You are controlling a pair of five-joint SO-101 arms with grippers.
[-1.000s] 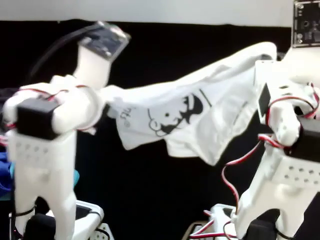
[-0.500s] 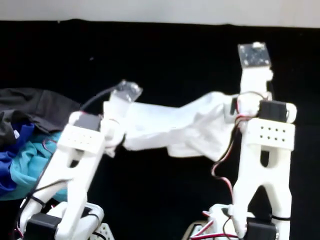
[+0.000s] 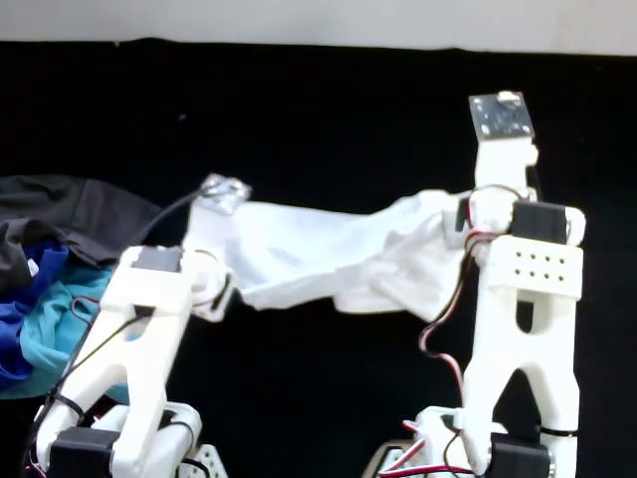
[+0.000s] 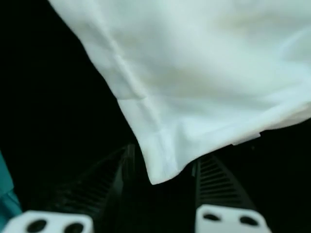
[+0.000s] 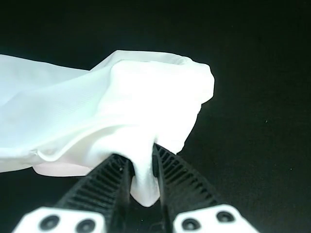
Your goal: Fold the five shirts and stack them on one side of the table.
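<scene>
While the right gripper pinches the white shirt, its long axis runs to the left gripper (fingers spread, hem between).

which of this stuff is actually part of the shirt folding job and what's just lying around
Job:
white shirt, stretched between the arms
heap of black, blue and teal shirts
right end effector, shut on the white shirt
left end effector, at its hem

Just there:
black table cover
pale wall behind

Black tbl cover; white wall strip along far edge.
</scene>
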